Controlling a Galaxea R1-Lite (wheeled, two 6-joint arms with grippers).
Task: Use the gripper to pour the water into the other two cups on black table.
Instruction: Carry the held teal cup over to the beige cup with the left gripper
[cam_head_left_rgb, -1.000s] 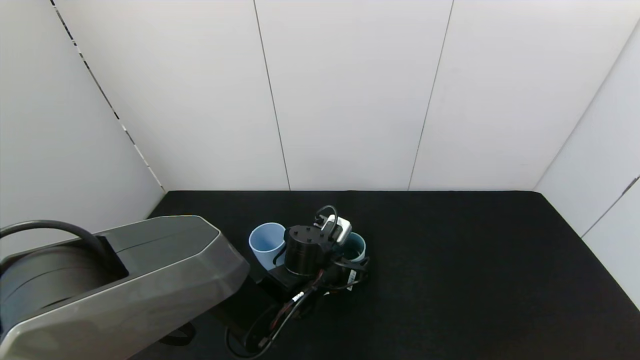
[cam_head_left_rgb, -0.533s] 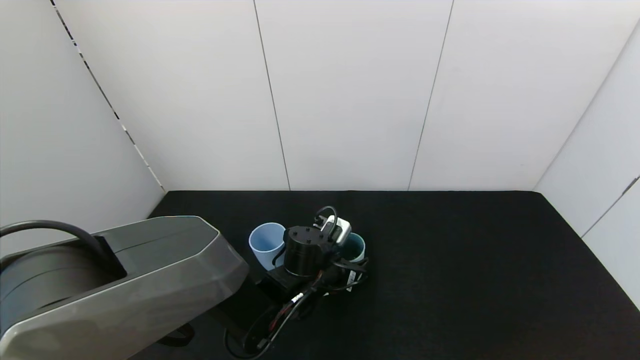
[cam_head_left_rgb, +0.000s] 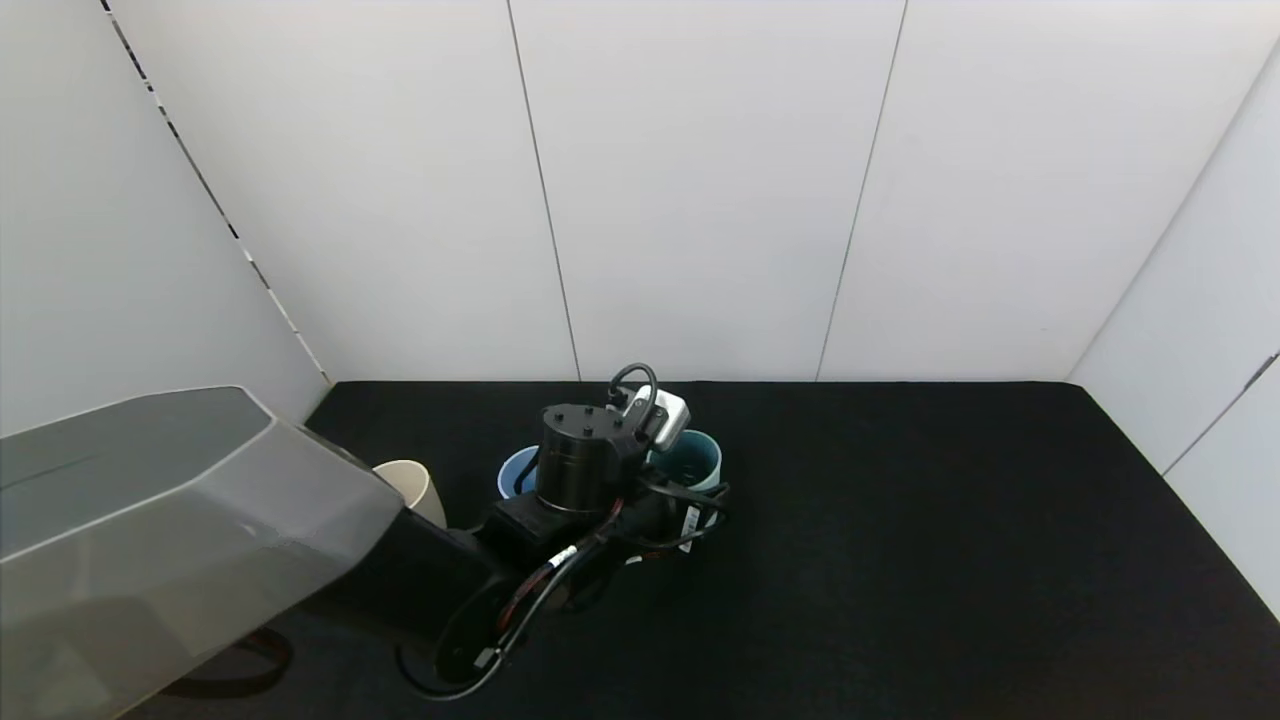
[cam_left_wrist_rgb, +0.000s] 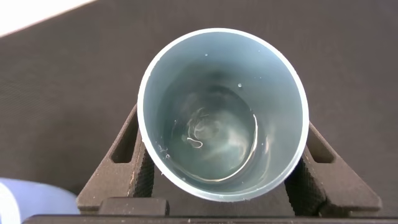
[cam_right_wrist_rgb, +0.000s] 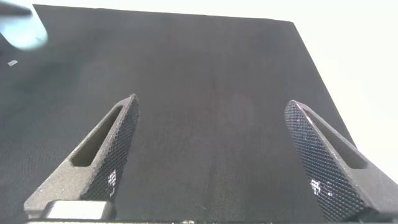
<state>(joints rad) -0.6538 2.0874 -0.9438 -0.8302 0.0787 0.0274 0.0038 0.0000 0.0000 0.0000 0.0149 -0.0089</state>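
My left gripper (cam_left_wrist_rgb: 222, 121) is shut on the teal-green tumbler (cam_left_wrist_rgb: 222, 112), one finger (cam_left_wrist_rgb: 127, 146) on each side of its body. Clear water (cam_left_wrist_rgb: 211, 140) swirls in its bottom. In the head view the black wrist (cam_head_left_rgb: 578, 470) with its white box covers the hand, and the teal tumbler (cam_head_left_rgb: 692, 458) is held just above the black table (cam_head_left_rgb: 950, 520). The light blue cup (cam_head_left_rgb: 512, 474) stands left of the wrist, half hidden; its edge shows in the left wrist view (cam_left_wrist_rgb: 28, 199). The beige cup (cam_head_left_rgb: 408, 486) stands further left. My right gripper (cam_right_wrist_rgb: 211, 102) is open and empty above the bare table.
White wall panels close the table at the back and on both sides. My grey left upper arm (cam_head_left_rgb: 150, 530) fills the near left. Loose black cables (cam_head_left_rgb: 500, 630) hang under the wrist. The right half of the table holds nothing.
My left gripper has risen and drawn slightly left with the teal tumbler. The grey upper arm swung left, uncovering the beige cup; the wrist now hides more of the light blue cup.
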